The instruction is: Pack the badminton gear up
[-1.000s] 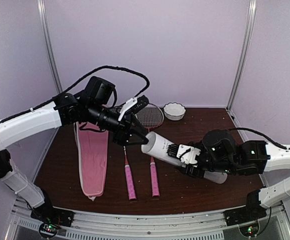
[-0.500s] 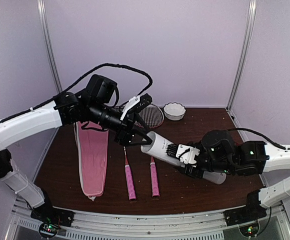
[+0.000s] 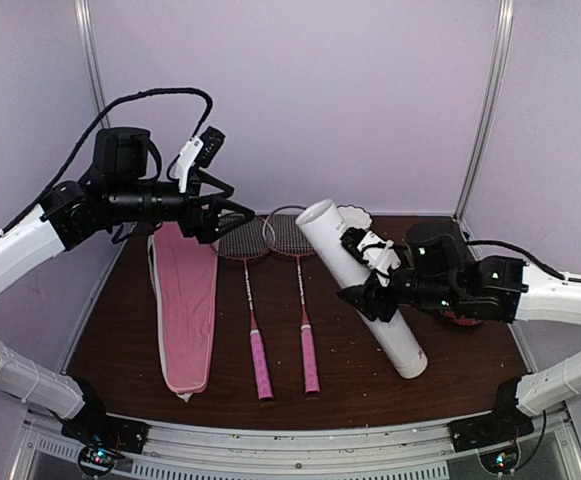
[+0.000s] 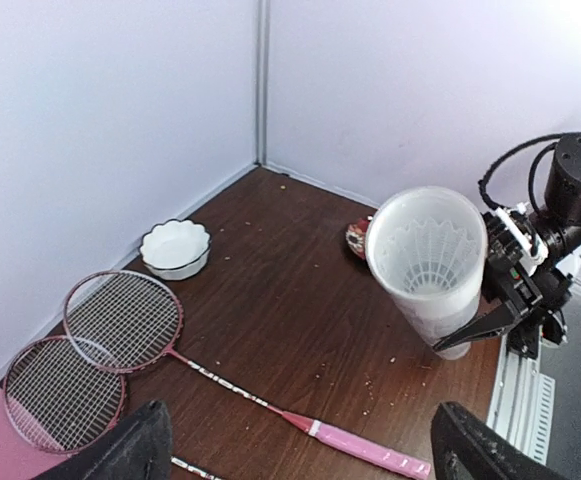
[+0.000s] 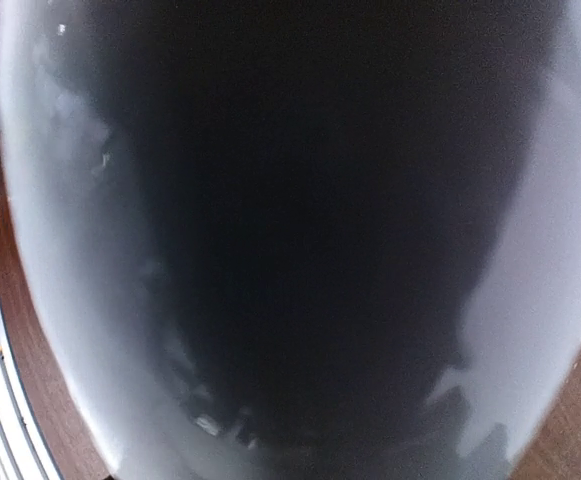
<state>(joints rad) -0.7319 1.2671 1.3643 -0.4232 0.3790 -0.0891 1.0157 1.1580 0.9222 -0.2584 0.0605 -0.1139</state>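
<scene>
Top external shows us the right gripper point(image 3: 363, 270) clamped around the middle of the tube point(image 3: 403, 342). The tube slants over the right side of the table point(image 3: 350, 385), its open mouth up and toward the back. Through the left wrist camera we look into that mouth and see a shuttlecock point(image 4: 428, 255) inside. We find the left gripper point(image 3: 232, 212) spread wide and empty, raised over the racket heads. Both rackets point(image 3: 260, 365) lie side by side between the cover point(image 3: 182, 310) and the tube, handles toward the arm bases.
</scene>
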